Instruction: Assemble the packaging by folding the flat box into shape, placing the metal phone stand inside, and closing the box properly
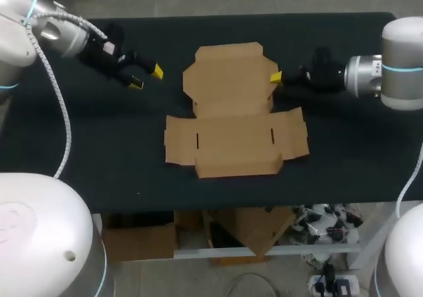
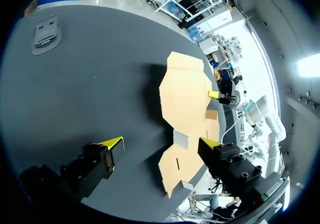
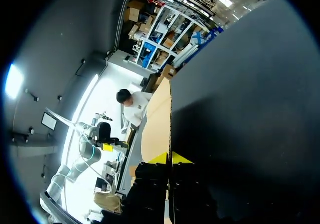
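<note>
Closest in, the left end effector (image 2: 161, 142) hangs with its fingers spread wide over the bare tabletop (image 1: 99, 138), just short of the flat box (image 1: 231, 122), which lies unfolded mid-table. The right end effector (image 3: 170, 157) is narrow, pinching the edge of the box's far flap. What looks like the metal phone stand (image 2: 47, 34) lies well apart from the box. Folding is barely begun, I judge: lift that flap slowly along its crease while the left arm pins the centre panel, so the sheet doesn't slide.
</note>
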You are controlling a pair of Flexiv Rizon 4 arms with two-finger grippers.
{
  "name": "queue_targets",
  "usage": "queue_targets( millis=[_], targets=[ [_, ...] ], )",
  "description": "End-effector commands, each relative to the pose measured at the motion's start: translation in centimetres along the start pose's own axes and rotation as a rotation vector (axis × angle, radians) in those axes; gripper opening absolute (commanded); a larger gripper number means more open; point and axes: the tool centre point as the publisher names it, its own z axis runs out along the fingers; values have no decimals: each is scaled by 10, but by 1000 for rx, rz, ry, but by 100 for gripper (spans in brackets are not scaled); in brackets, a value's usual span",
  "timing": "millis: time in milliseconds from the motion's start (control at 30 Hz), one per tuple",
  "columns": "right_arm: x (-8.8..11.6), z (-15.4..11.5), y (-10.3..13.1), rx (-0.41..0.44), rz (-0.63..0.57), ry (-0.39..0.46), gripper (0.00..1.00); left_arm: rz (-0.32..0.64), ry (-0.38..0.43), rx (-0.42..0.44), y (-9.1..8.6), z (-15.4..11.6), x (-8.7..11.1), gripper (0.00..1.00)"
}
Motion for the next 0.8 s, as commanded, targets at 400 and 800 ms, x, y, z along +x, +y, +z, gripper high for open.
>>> queue_targets(
  millis=[400, 800],
  targets=[
    [-1, -6, 4, 4, -6, 68, 0, 4, 26, 20, 1, 4, -4, 100],
    [8, -3, 12, -35, -66, 100, 0, 4, 26, 20, 1, 4, -4, 100]
  ],
)
